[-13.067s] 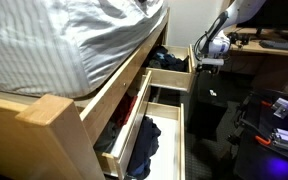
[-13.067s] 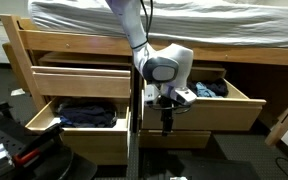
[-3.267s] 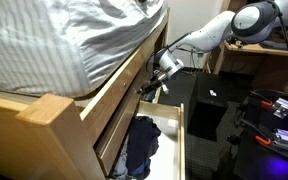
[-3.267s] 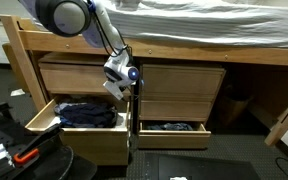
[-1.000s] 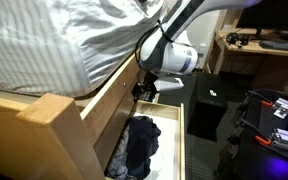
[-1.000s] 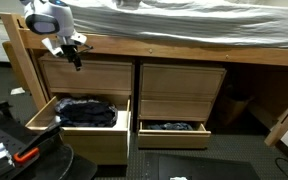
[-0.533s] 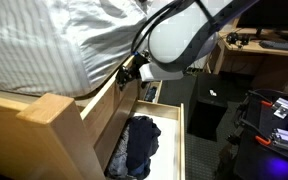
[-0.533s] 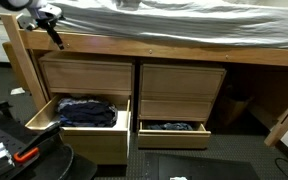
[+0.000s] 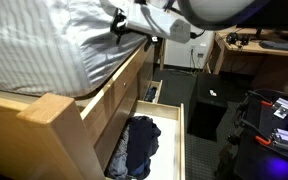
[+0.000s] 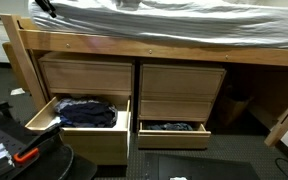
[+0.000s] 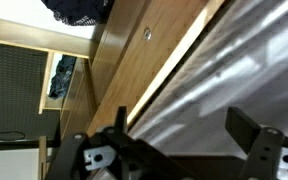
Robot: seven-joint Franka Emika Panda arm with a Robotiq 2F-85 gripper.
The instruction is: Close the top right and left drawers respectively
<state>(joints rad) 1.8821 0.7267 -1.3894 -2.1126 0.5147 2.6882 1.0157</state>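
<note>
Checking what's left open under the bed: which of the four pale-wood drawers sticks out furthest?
The lower pale-wood drawer holding blue clothes; the lower one beside it is only slightly open, and both upper drawers sit flush.

Directly beneath the pincer (image 9: 117, 27): mattress (image 9: 54, 45), lying on the bed frame (image 10: 164, 47). Below the pincer, under the rail: near top drawer (image 10: 84, 75), with the far top drawer (image 10: 181, 80) just beside it, farther from the pincer. Lowest, one beneath each: near bottom drawer (image 10: 94, 146) and far bottom drawer (image 10: 169, 141), both sticking out forward, clothes (image 10: 84, 110) inside the near one.
</note>
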